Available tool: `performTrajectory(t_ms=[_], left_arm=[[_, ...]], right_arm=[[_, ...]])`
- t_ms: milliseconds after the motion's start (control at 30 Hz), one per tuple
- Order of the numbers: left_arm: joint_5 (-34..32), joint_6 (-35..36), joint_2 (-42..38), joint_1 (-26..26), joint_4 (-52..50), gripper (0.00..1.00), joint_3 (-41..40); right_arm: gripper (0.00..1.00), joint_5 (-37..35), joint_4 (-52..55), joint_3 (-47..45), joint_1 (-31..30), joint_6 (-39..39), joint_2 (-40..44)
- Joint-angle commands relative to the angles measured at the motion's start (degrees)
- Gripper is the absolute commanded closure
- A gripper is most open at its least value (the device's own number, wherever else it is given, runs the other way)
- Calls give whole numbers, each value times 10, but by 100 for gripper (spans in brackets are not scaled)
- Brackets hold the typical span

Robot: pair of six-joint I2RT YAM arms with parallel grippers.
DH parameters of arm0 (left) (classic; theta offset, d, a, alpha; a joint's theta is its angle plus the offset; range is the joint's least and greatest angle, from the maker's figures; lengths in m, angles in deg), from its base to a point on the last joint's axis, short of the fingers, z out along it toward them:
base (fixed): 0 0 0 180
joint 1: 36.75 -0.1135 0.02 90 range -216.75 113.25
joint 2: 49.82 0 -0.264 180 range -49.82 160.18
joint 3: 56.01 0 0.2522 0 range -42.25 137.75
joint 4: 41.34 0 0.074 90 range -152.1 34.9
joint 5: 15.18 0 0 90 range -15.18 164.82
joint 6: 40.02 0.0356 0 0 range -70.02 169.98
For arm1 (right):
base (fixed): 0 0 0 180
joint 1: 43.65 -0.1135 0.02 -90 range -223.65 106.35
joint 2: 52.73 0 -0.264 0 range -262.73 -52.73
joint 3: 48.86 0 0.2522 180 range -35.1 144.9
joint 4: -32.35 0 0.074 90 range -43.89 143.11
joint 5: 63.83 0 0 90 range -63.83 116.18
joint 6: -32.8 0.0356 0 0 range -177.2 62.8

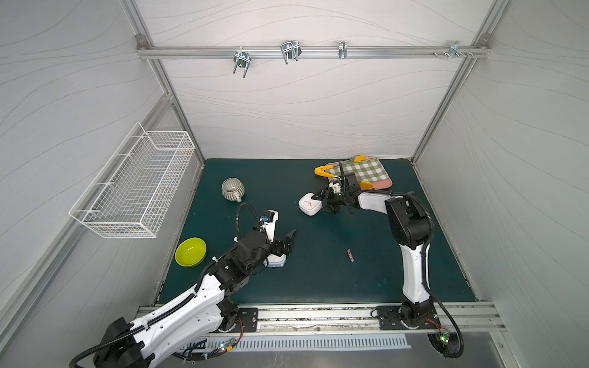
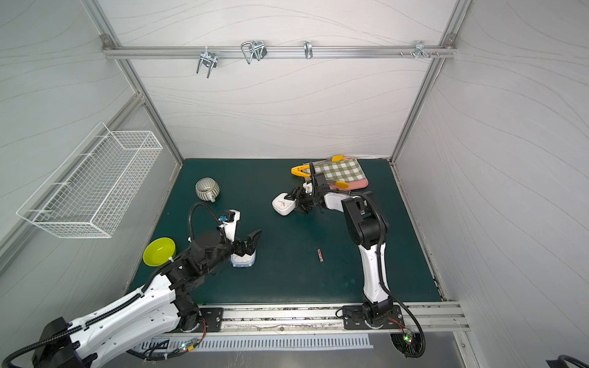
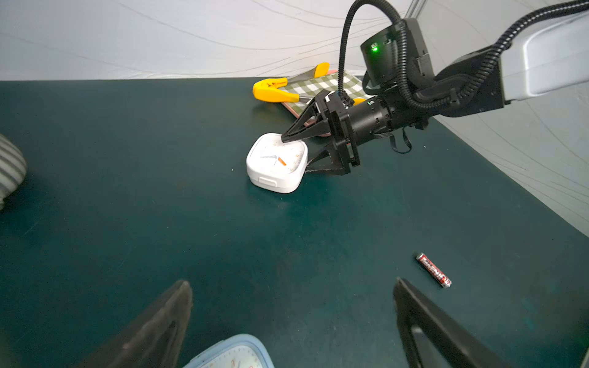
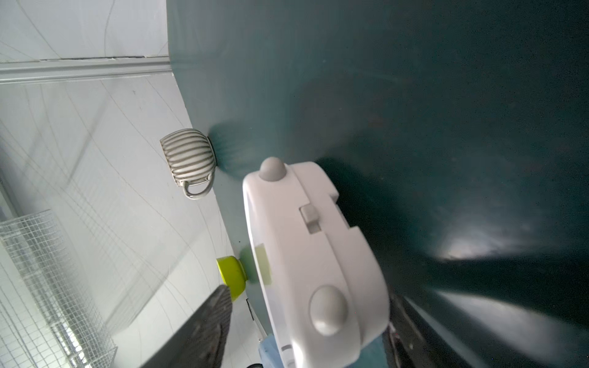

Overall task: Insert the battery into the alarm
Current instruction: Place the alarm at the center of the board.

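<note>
The battery (image 1: 350,255) (image 3: 433,270), red and black, lies alone on the green mat right of centre. A white alarm clock (image 1: 309,204) (image 3: 275,164) rests tilted, face up, further back. My right gripper (image 1: 322,202) (image 3: 295,154) stands open around its edge: one finger over the face, the other low beside it. In the right wrist view the clock's side (image 4: 312,255) fills the space between the jaws, with a gap at one finger (image 4: 210,318). My left gripper (image 1: 285,245) (image 3: 291,286) hangs open above a blue-rimmed alarm clock (image 1: 275,263) (image 3: 229,353), holding nothing.
A striped mug (image 1: 232,189) stands at the back left and a lime bowl (image 1: 190,251) at the left edge. A checked cloth (image 1: 366,170) with yellow tongs (image 1: 322,172) lies at the back right. A wire basket (image 1: 137,181) hangs on the left wall.
</note>
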State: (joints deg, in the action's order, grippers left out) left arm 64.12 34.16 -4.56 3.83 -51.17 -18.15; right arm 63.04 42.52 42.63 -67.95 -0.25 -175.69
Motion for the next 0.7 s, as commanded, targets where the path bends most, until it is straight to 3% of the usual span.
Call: performTrajectory(t_ms=[0, 133, 300, 433, 567, 667], left_arm=[[-13, -74, 16, -24, -41, 0, 47], [-5, -172, 48, -75, -141, 0, 78], [54, -281, 87, -130, -283, 0, 101], [103, -296, 124, -143, -349, 3, 118], [159, -299, 144, -142, -319, 6, 101], [149, -294, 165, -141, -313, 9, 88]], right_arm=[[14, 1, -12, -16, 8, -17, 10], [2, -3, -16, -63, 18, -26, 39], [1, -31, 7, -149, 25, -68, 121], [1, -67, 58, -208, 13, -137, 210], [1, -90, 84, -253, -6, -175, 288], [2, -106, 114, -269, -28, -195, 336]])
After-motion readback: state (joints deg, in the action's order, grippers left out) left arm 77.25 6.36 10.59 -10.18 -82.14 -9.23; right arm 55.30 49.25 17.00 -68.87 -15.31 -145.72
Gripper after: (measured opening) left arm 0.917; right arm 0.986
